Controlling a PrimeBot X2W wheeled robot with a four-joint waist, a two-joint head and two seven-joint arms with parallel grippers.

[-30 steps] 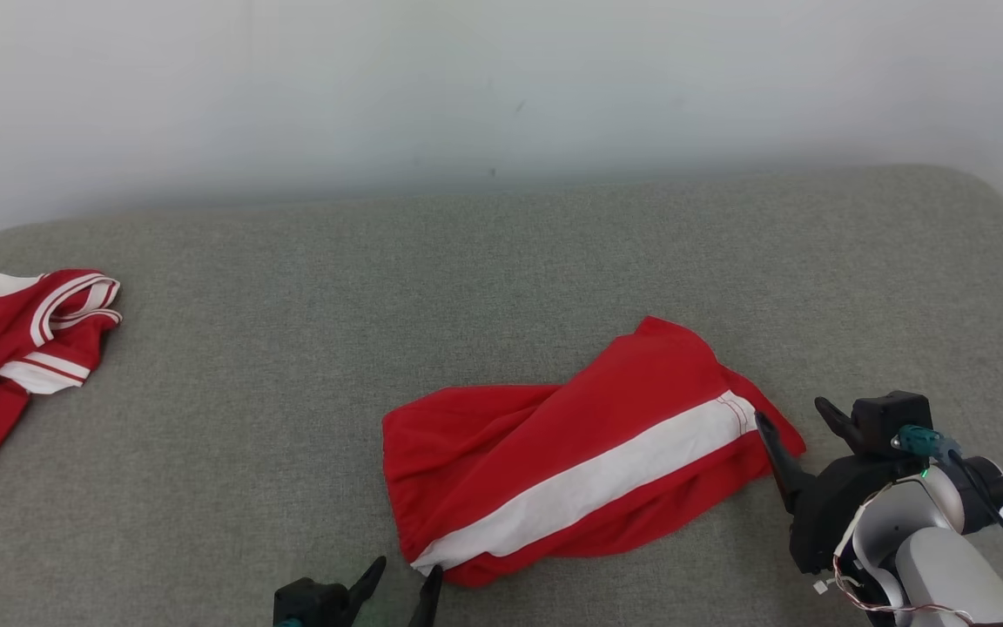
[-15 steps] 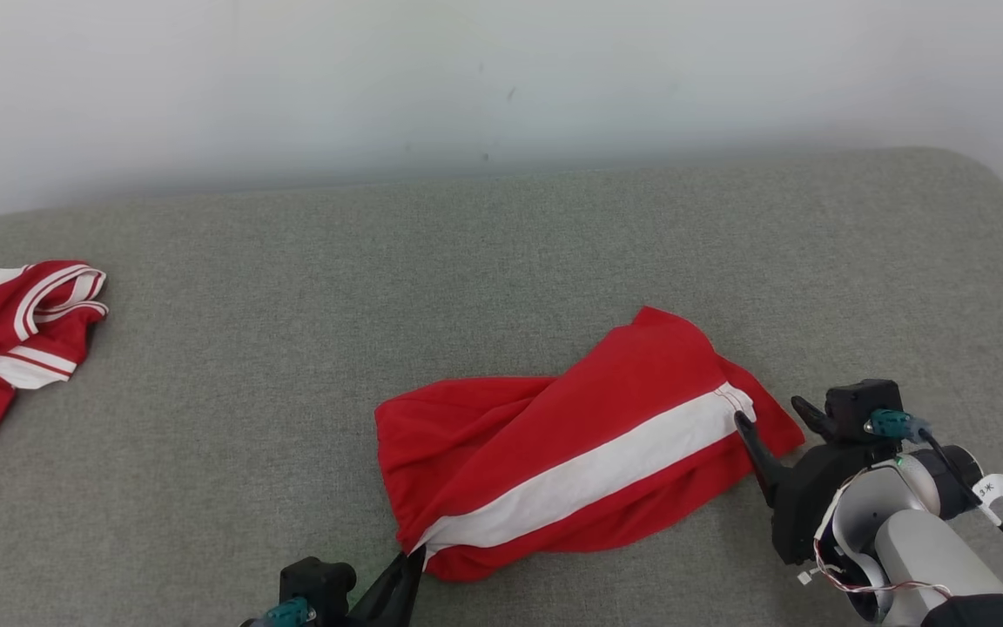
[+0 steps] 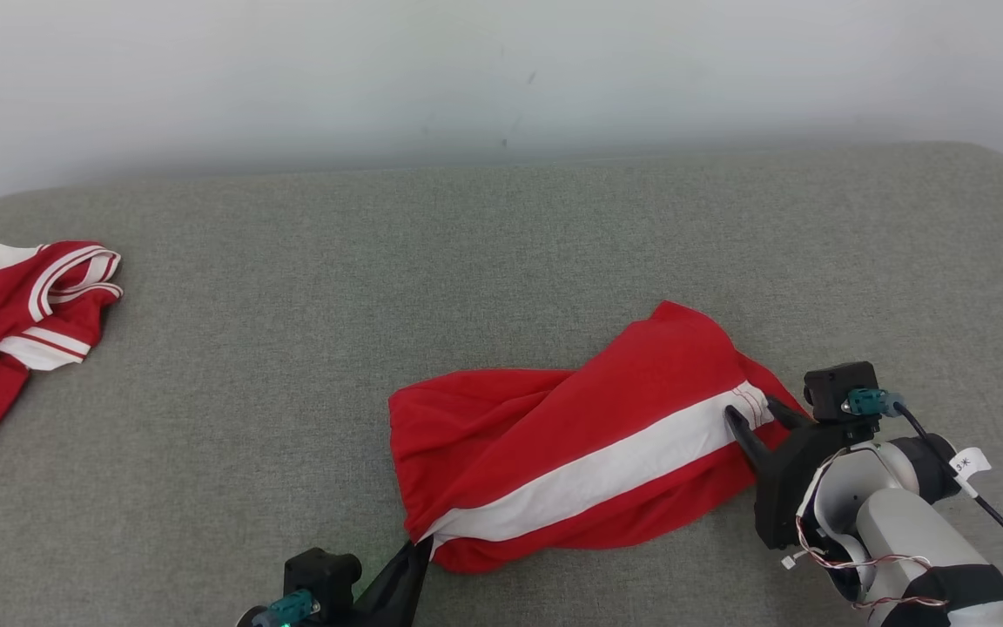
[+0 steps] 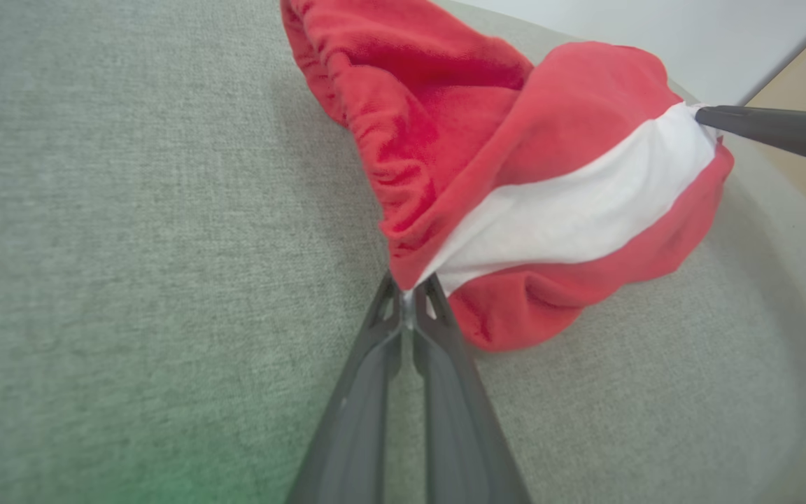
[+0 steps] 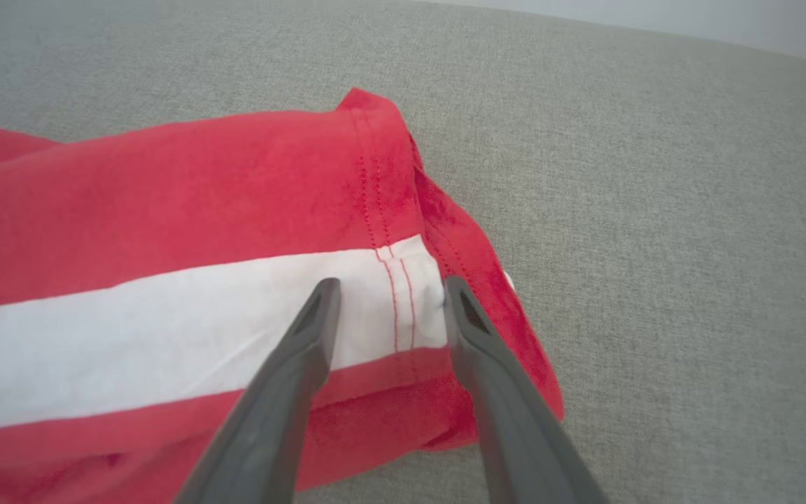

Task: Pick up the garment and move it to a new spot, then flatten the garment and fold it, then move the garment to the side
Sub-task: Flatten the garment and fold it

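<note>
Left end effector [image 4: 410, 297] grips the red shorts [image 3: 554, 427] at one end, right end effector [image 5: 392, 283] gapes astride the other, likely for a level lift.

A red-and-white jersey [image 3: 10, 305] lies crumpled (partly cut off) on the grey cushion [image 3: 292, 348].

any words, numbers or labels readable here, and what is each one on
"3", then a second mark too small to read: on the white tag at the right of the head view.
Dark, white-edged characters on the red jersey: cut off at the picture's edge, unreadable.
Red shorts: no text shows.
</note>
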